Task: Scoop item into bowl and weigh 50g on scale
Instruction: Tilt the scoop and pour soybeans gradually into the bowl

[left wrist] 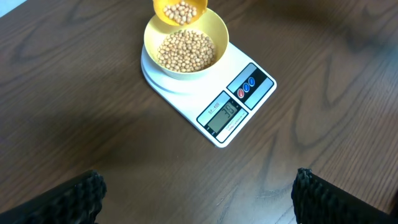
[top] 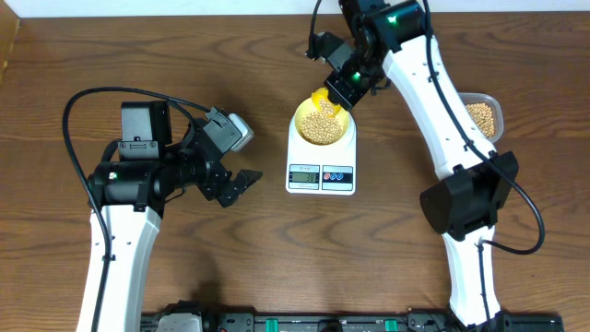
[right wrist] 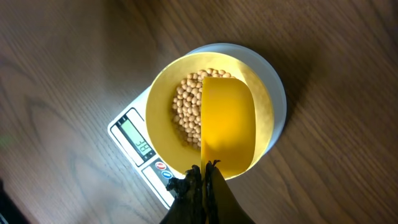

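The white scale (top: 321,173) stands mid-table with the pale yellow bowl (top: 302,120) on its platform, holding many tan beans (top: 321,129). My right gripper (top: 348,85) is shut on the handle of a yellow scoop (top: 323,97), tilted over the bowl's far rim. The left wrist view shows beans in the scoop (left wrist: 180,10) above the bowl (left wrist: 216,32) and the scale (left wrist: 242,99). The right wrist view shows the scoop's underside (right wrist: 228,121) over the bowl (right wrist: 163,93), the beans (right wrist: 189,106), the scale (right wrist: 134,140) and my shut fingers (right wrist: 203,180). My left gripper (top: 241,183) is open and empty, left of the scale.
A clear plastic tub (top: 498,103) of beans (top: 480,117) stands at the right behind my right arm. The scale's display (top: 304,177) and three round buttons (top: 336,176) face the front edge. Bare wood lies around my left gripper (left wrist: 199,199).
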